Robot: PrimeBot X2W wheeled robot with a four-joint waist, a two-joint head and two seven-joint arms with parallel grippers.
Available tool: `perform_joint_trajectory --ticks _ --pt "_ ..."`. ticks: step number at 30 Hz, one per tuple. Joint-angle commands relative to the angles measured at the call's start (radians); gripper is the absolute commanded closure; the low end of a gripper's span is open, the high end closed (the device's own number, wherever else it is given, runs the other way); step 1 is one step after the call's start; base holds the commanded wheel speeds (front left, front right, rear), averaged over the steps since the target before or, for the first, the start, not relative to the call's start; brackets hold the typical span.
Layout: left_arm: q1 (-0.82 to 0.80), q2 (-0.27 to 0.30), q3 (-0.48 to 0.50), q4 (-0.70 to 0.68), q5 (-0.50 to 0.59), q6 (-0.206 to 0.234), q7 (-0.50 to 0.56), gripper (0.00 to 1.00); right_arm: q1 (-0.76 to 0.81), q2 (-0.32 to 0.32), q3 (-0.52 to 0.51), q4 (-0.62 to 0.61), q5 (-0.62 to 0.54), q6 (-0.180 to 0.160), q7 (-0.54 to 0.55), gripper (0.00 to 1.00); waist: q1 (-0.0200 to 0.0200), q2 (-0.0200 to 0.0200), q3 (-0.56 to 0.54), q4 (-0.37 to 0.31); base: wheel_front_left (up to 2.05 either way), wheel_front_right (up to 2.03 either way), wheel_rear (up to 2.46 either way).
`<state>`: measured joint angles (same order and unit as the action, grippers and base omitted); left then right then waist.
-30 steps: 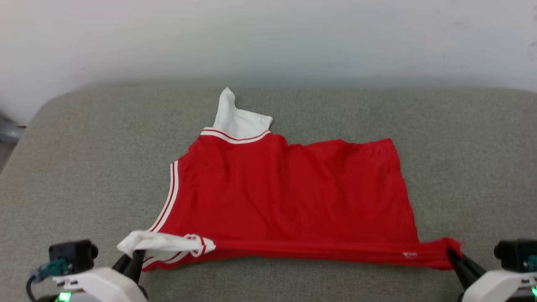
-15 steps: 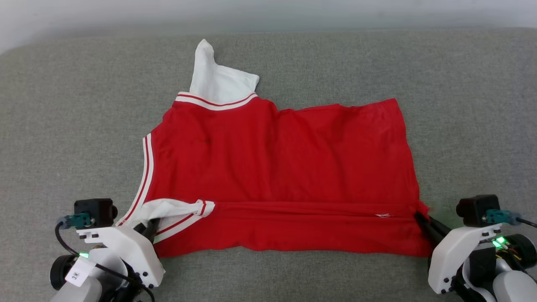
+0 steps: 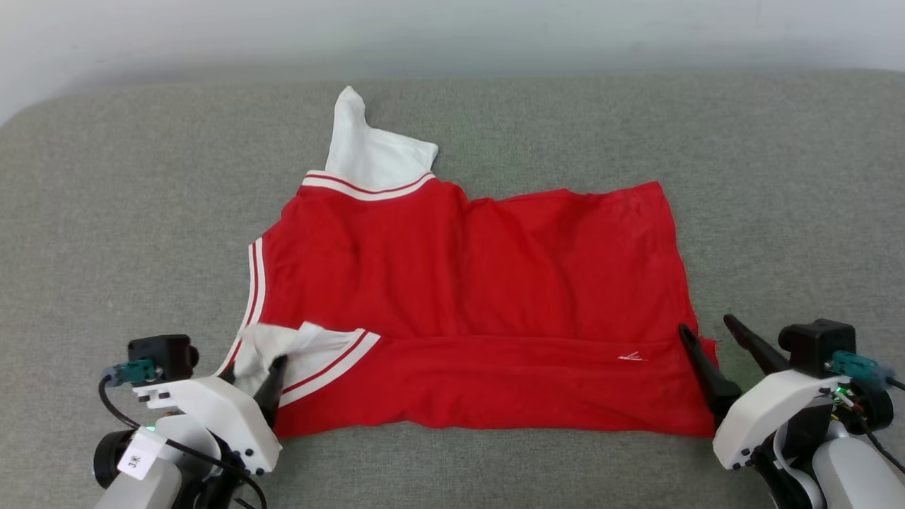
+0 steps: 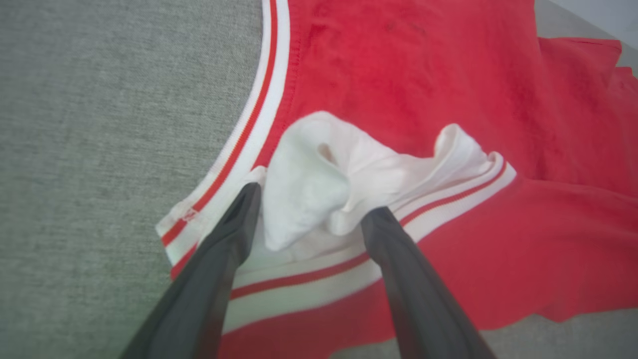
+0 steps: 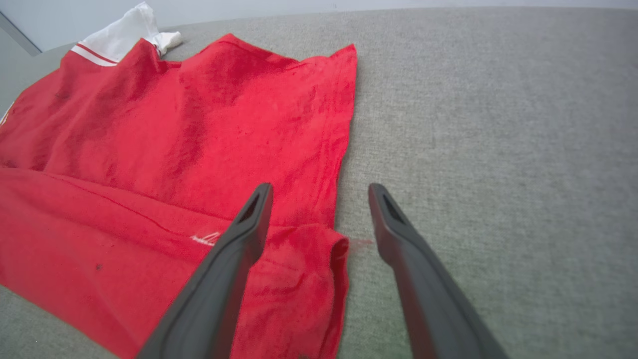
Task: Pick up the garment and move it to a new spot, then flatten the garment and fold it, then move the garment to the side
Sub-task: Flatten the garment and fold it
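A: Where's the garment rn?

B: Mid grey cushion, lying flat-ish, near edge folded up over the body. Left hand is spread wide, straddling the bunched white sleeve and gripping nothing. Right hand is also spread, empty, at the hem corner.

A: So what should the robot do?

B: Prob smooth first, since the sleeve's crumpled and there are wrinkles thru the middle. It should lift both hands clear w/o snagging cloth, then regrip evenly so the next fold lands square.
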<state>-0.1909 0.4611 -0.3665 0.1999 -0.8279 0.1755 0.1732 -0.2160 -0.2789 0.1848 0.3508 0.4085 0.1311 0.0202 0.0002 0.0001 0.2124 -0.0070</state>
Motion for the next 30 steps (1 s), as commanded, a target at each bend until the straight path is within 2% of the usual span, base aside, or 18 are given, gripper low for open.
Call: perform_joint_trajectory --ticks 1,7,11,16,21,25,30 --pt "0.001 0.002 0.009 -0.001 0.008 -0.003 -0.017 0.00 -0.004 0.004 -0.006 -0.004 -0.004 -0.001 -0.035 0.00 -0.0002 -0.0001 -0.024 -0.004 0.00 0.00 0.00" --pt "0.023 0.010 0.039 -0.024 0.022 0.019 -0.089 0.00 0.049 0.045 -0.079 -0.045 -0.084 -0.001 -0.171 0.00 -0.0002 -0.0001 -0.080 -0.005 0.00 0.00 0.00" --pt "0.038 0.037 0.058 -0.053 0.005 0.027 -0.068 0.00 0.106 0.095 -0.137 -0.120 -0.129 -0.001 -0.178 0.00 -0.0002 -0.0001 -0.105 -0.002 0.00 0.00 0.00" --pt "0.058 0.122 0.063 -0.099 -0.053 0.021 0.097 0.00 0.183 0.144 -0.189 -0.213 -0.165 -0.001 -0.135 0.00 -0.0002 -0.0001 -0.119 -0.002 0.00 0.00 0.00" --pt "0.076 0.198 0.057 -0.146 -0.127 0.043 0.300 0.00 0.223 0.178 -0.212 -0.292 -0.185 -0.001 -0.092 0.00 -0.0002 -0.0001 -0.102 -0.016 0.00 0.00 0.00" --pt "0.075 0.219 0.050 -0.162 -0.173 0.064 0.404 0.00 0.219 0.192 -0.213 -0.320 -0.182 -0.001 -0.075 0.00 -0.0002 -0.0001 -0.070 -0.035 0.00 0.00 0.00" --pt "0.052 0.208 0.034 -0.133 -0.183 0.085 0.453 0.00 0.194 0.199 -0.212 -0.323 -0.170 -0.001 -0.065 0.00 -0.0002 -0.0001 -0.024 -0.058 0.00 0.00 0.00"
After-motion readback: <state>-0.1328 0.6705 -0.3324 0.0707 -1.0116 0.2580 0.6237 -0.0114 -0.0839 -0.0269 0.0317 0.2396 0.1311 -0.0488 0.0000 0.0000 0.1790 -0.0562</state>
